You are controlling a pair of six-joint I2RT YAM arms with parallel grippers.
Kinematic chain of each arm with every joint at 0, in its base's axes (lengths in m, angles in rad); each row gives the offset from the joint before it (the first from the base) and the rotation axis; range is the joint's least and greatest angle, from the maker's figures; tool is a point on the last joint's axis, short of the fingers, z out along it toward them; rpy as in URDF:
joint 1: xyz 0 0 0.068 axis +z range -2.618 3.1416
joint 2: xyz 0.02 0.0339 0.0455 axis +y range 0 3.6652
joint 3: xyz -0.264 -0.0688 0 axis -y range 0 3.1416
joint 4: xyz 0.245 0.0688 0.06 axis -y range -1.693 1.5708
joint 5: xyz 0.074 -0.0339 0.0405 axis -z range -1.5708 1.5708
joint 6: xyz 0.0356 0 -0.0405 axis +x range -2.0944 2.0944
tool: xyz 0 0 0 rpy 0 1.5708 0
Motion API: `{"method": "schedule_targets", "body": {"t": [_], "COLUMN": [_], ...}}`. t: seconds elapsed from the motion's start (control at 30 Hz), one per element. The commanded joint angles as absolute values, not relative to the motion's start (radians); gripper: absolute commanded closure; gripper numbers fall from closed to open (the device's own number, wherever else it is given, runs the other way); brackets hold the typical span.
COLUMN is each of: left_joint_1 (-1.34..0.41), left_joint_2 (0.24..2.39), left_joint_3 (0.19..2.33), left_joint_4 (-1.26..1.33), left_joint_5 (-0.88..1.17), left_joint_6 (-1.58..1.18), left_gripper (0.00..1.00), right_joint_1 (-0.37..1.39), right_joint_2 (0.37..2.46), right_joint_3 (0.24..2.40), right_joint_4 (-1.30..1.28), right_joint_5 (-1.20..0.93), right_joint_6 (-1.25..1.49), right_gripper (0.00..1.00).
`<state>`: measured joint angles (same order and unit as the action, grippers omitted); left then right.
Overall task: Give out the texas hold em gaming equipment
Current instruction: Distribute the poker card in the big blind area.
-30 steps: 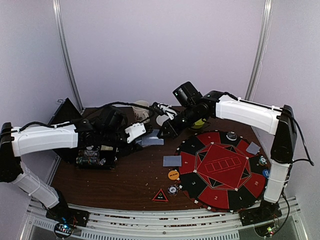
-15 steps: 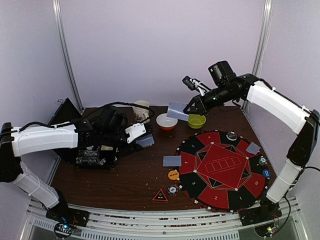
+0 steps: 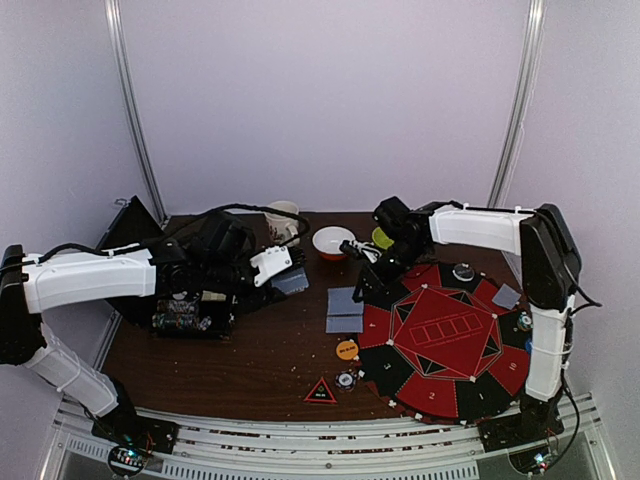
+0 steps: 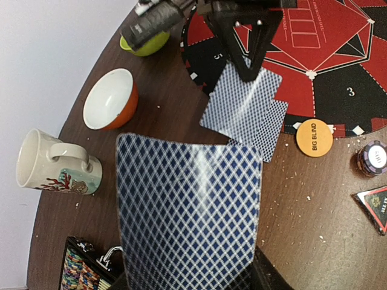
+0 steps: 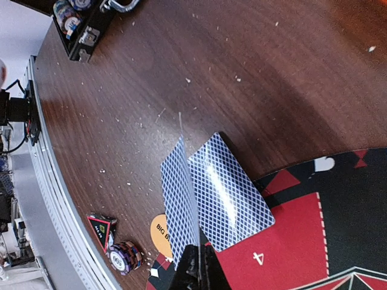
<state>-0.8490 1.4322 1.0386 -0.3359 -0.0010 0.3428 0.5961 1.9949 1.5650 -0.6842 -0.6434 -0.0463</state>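
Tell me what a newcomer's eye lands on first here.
The round red-and-black poker mat dominates the right half of the table. At its left rim the right claw is shut on a blue-backed card, tilted over another card lying half on the mat. The left claw holds up its own card, which fills the lower middle of the left wrist view.
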Motion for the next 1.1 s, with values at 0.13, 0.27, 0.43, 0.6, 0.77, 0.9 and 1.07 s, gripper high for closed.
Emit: {"method": "schedule_targets", "body": {"t": [0.13,0.27,0.43,0.6,0.77,0.9,1.07], "left_joint_1": [-0.850,-0.850,-0.850,-0.850,-0.850,-0.850,-0.850], "left_joint_2": [1.432,1.436,1.436,1.437,1.439,1.439,1.437], "left_joint_3": [1.040,1.040,1.040,1.040,1.040,1.042,1.042], "left_joint_4": [-0.284,-0.285,-0.284,-0.287,-0.285,-0.288,-0.288], "left_joint_5": [0.000,0.000,0.000,-0.003,0.001,0.001,0.002], "left_joint_6": [0.353,0.353,0.352,0.354,0.353,0.353,0.353], "left_gripper": [0.55,0.55,0.55,0.55,0.55,0.55,0.55], "right_joint_1": [0.613,0.612,0.612,0.612,0.607,0.605,0.604], "right_joint_2": [2.155,2.187,2.179,2.174,2.157,2.141,2.086], "right_joint_3": [1.683,1.701,1.666,1.631,1.606,1.610,1.617], "right_joint_4": [-0.807,-0.788,-0.750,-0.724,-0.691,-0.702,-0.713], "right_joint_5": [-0.744,-0.768,-0.759,-0.742,-0.687,-0.645,-0.539], "right_joint_6": [-0.156,-0.134,-0.113,-0.081,-0.046,-0.035,-0.016], "right_gripper": [1.00,1.00,1.00,1.00,0.87,0.78,0.67]}}
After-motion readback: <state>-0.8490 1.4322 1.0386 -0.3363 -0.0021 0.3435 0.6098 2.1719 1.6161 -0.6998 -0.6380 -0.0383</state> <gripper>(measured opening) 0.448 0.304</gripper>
